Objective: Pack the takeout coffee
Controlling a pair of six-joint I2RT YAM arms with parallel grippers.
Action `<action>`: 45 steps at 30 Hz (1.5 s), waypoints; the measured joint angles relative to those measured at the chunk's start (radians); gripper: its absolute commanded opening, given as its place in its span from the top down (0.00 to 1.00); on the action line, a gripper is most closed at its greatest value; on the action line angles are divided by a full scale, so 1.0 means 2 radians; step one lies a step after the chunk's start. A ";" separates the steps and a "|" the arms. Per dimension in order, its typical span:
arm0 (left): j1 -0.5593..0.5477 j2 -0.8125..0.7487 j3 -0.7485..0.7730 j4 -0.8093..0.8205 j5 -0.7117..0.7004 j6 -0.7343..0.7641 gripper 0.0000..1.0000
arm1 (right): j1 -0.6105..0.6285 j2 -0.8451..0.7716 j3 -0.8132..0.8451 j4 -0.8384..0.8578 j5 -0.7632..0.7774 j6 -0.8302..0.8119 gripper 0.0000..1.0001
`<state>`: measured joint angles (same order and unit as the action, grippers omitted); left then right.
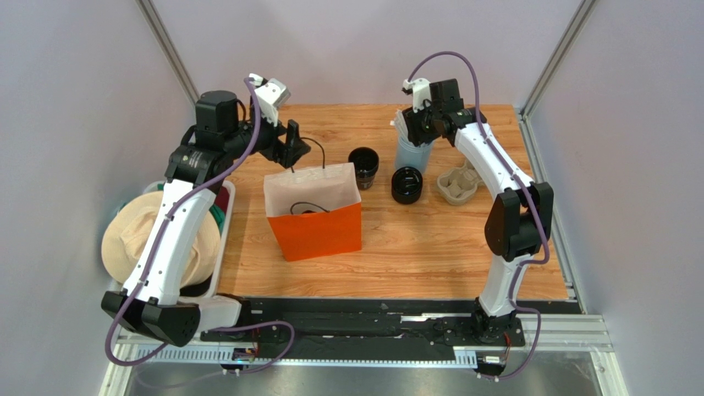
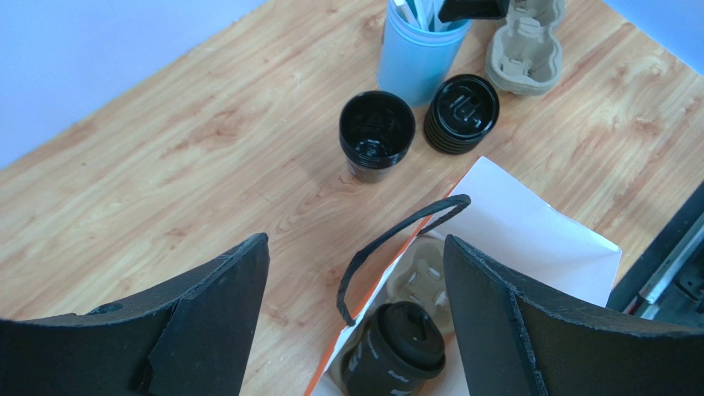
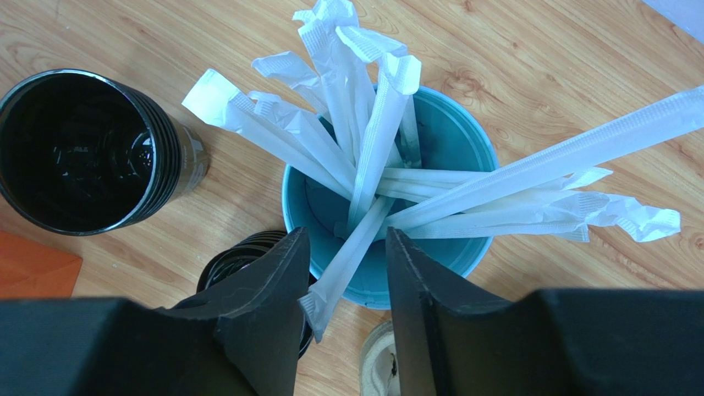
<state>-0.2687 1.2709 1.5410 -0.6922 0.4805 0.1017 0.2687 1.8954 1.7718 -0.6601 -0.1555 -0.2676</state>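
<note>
packing a takeout coffee [image 2: 402, 346] into an orange bag [image 2: 529, 223]
holds left gripper [image 2: 355, 243], jaws wide apart, above the lidded coffee seated upright in a tray [image 2: 421, 276] inside the bag; poises right gripper [image 3: 347, 239], jaws apart, astride one wrapped straw [image 3: 373, 216] in the blue cup [image 3: 450, 136], likely to add it.

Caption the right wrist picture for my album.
Right gripper hovers above a blue cup of wrapped straws, one straw between its open fingers.
</note>
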 measured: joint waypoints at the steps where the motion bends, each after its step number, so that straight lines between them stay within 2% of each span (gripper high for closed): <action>1: 0.000 -0.004 0.001 0.000 -0.002 0.002 0.13 | 0.000 0.001 0.000 0.000 0.001 0.000 0.62; 8: 0.000 -0.026 0.003 -0.002 -0.019 0.009 0.13 | 0.000 0.001 -0.002 0.000 0.008 -0.006 0.82; 14: 0.000 -0.031 0.002 -0.002 -0.023 0.009 0.13 | 0.000 0.001 -0.003 0.000 0.014 -0.009 0.94; 24: 0.001 -0.031 0.002 -0.002 -0.025 0.009 0.13 | 0.003 -0.019 0.014 -0.031 0.018 -0.010 0.94; 45: 0.008 -0.042 -0.003 -0.008 -0.043 0.021 0.11 | 0.071 -0.161 0.162 -0.143 0.031 -0.022 0.94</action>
<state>-0.2527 1.1862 1.5341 -0.7082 0.3939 0.1444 0.4114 1.5726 2.0960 -0.9470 -0.0937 -0.3115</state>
